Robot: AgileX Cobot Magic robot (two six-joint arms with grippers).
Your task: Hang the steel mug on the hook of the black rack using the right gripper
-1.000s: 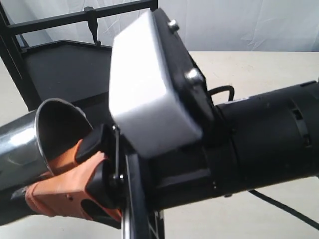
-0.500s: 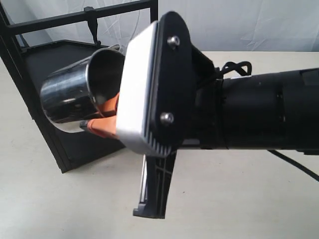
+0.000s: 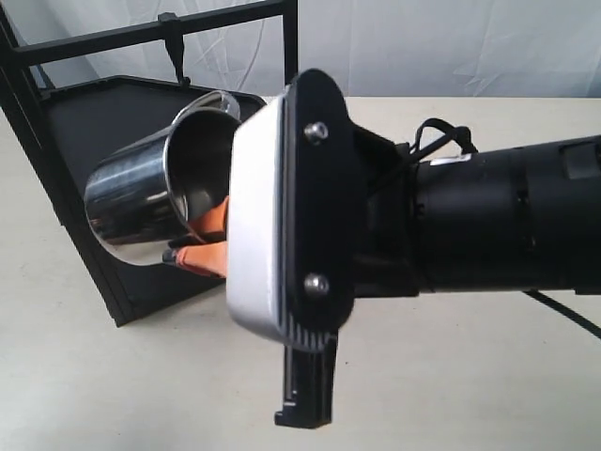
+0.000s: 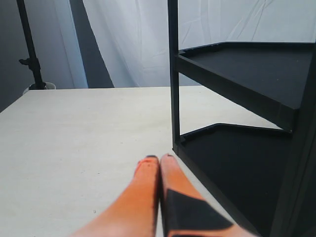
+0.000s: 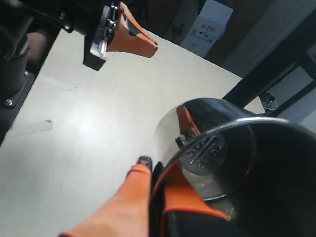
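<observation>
Clearly, the steel mug [image 3: 155, 197] is clamped by the right gripper [image 5: 150, 170], one orange finger [image 5: 131, 197] lying outside the wall and the other pressed inside the cup, where it is mirrored in the polished base beside the stamped round mark [image 5: 205, 150]. In the exterior view the mug is held on its side in the air, its mouth turned toward the gripper's grey plate [image 3: 254, 221]. It is seen in front of the black rack [image 3: 103, 113], below the thin top bar and the hook [image 3: 174, 47], with no contact between handle and hook visible. Farther off, the left gripper [image 4: 159, 160] is seen pressed closed with nothing between its fingers, well above the pale table [image 4: 74, 133] just beside the rack's corner post.
</observation>
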